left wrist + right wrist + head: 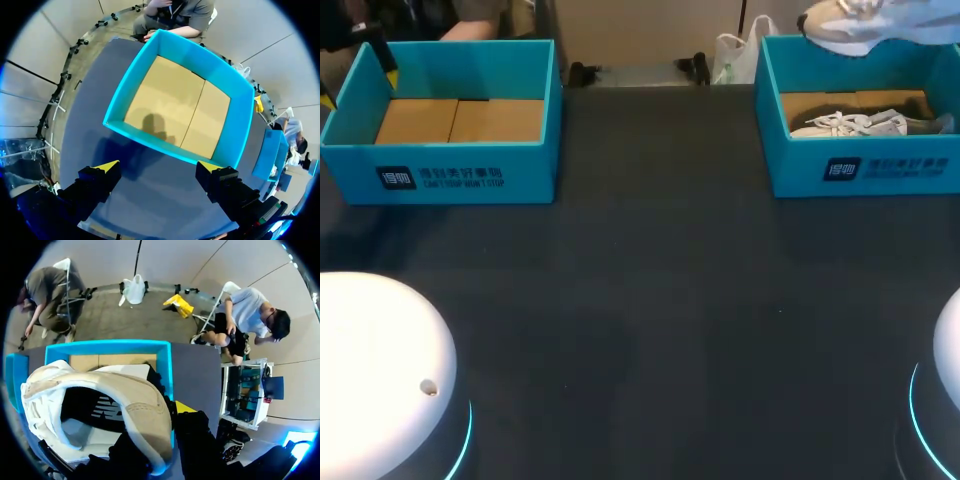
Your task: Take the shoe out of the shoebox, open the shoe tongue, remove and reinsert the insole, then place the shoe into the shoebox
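Two boxes are set along the far edge of the table [650, 300] — the left box [470, 178] towards the far left corner, the right box [865, 170] towards the far right, well apart. A shoe [860, 124] is seen lying inside the right box. A second shoe [865, 28] is held up in the right gripper [172, 415], above that same box and over its far side. The left gripper [159, 167] is found above the tabletop, just before the left box's near wall — the box lies ahead of its fingers. At the near corners, the left arm's base [370, 370] and the right arm's base [945, 400] are placed.
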Robot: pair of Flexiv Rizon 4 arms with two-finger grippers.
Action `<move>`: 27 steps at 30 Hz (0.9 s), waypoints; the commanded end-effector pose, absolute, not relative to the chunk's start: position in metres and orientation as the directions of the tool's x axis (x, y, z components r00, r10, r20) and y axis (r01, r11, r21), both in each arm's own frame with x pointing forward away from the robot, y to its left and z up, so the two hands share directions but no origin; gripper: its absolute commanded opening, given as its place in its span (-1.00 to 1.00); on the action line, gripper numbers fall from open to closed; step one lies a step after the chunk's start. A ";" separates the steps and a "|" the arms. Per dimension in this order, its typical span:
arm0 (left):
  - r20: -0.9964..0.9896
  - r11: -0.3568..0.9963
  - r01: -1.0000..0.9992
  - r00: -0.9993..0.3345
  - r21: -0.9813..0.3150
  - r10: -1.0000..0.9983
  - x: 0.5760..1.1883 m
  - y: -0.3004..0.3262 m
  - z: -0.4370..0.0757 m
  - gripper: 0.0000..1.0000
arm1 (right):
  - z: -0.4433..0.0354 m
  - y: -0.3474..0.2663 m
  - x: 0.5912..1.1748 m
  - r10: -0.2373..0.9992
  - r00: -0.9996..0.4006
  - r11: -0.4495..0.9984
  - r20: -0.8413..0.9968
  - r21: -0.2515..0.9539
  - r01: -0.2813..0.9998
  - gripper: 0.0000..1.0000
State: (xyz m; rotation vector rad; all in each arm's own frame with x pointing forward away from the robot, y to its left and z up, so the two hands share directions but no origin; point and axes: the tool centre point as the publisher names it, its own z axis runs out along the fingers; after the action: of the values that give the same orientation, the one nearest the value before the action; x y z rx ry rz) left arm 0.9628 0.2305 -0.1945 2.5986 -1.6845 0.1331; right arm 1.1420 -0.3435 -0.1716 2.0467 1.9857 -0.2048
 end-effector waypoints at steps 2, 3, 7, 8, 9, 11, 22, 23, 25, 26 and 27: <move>0.093 -0.410 -0.912 0.407 -0.014 -0.909 0.961 0.230 -0.194 1.00 | -0.183 -0.343 1.129 0.959 0.044 -0.014 -0.281 0.107 0.994 -1.00; 0.093 -0.410 -0.912 0.407 -0.014 -0.909 0.961 0.230 -0.194 1.00 | -0.187 -0.344 1.128 0.959 0.044 -0.016 -0.279 0.101 0.995 -1.00; 0.093 -0.410 -0.912 0.407 -0.014 -0.909 0.961 0.230 -0.194 1.00 | -0.199 -0.339 1.126 0.960 0.032 -0.010 -0.279 0.080 0.997 -1.00; 0.093 -0.410 -0.912 0.407 -0.014 -0.909 0.961 0.230 -0.194 1.00 | -0.202 -0.338 1.126 0.961 0.029 -0.009 -0.276 0.074 0.997 -1.00; 0.093 -0.410 -0.912 0.407 -0.014 -0.909 0.961 0.230 -0.194 1.00 | -0.205 -0.336 1.126 0.962 0.026 -0.006 -0.271 0.072 0.997 -1.00; 0.093 -0.410 -0.912 0.407 -0.014 -0.909 0.961 0.230 -0.194 1.00 | -0.211 -0.334 1.126 0.967 0.018 -0.001 -0.255 0.069 0.998 -1.00; 0.093 -0.410 -0.912 0.407 -0.014 -0.909 0.961 0.230 -0.194 1.00 | -0.239 -0.329 1.140 0.969 0.024 -0.013 -0.246 0.046 0.999 -1.00; 0.093 -0.410 -0.912 0.407 -0.014 -0.909 0.961 0.230 -0.194 1.00 | -0.242 -0.330 1.142 0.970 0.024 -0.013 -0.241 0.046 0.999 -1.00; 0.093 -0.410 -0.912 0.407 -0.014 -0.909 0.961 0.230 -0.194 1.00 | -0.246 -0.334 1.144 0.972 0.049 -0.043 -0.230 0.031 0.999 -1.00; 0.093 -0.410 -0.912 0.407 -0.014 -0.909 0.961 0.230 -0.194 1.00 | -0.246 -0.334 1.144 0.972 0.049 -0.043 -0.230 0.031 0.999 -1.00; 0.093 -0.410 -0.912 0.407 -0.014 -0.909 0.961 0.230 -0.194 1.00 | -0.246 -0.334 1.144 0.972 0.049 -0.043 -0.230 0.031 0.999 -1.00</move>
State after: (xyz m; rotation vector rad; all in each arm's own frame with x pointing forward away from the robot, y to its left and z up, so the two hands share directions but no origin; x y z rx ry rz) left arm 0.9627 0.2307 -0.1945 2.5989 -1.6841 0.1330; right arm 1.1330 -0.3299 -0.2448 2.1189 2.0234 -0.2039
